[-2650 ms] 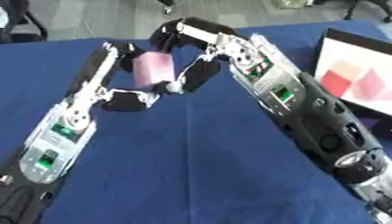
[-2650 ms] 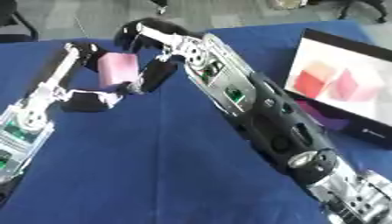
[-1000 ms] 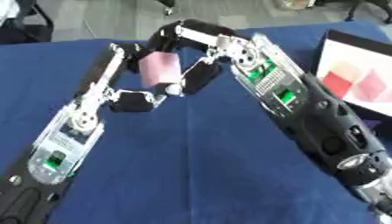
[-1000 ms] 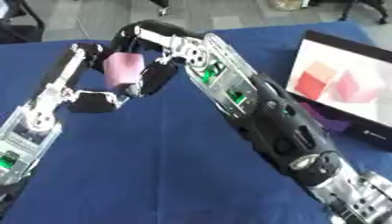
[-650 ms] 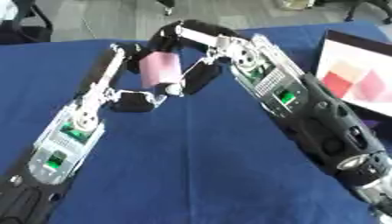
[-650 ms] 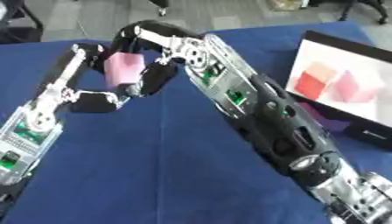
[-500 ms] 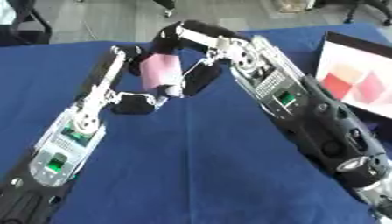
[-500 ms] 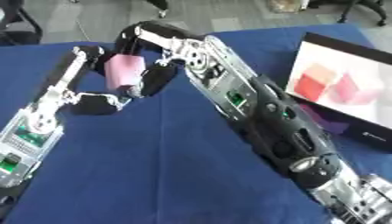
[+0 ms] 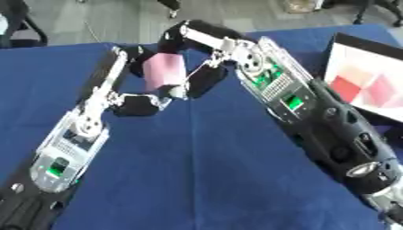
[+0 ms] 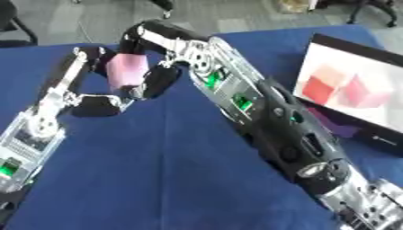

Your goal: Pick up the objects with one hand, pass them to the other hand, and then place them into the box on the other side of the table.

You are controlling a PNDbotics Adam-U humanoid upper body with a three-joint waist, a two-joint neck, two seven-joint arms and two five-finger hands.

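Observation:
A pink block (image 9: 163, 72) is held above the blue table (image 9: 197, 179) at the upper middle, between my two hands. My left hand (image 9: 138, 105) comes in from the lower left; its long fingers run up the block's left side and its thumb sits under the lower right corner. Reaching over from the right, my right hand (image 9: 206, 81) closes dark fingers on the block's top and right side. The box (image 10: 354, 85) stands at the right edge, tilted, with a red cube (image 10: 319, 90) and a pink cube (image 10: 364, 92) inside.
My right arm (image 9: 315, 121) crosses the right half of the table diagonally. Grey floor and chair legs (image 9: 169, 4) lie beyond the far edge. Blue cloth shows between the two arms.
Both hands stay closed around the pink block at the same spot. The block has drifted only slightly to the right.

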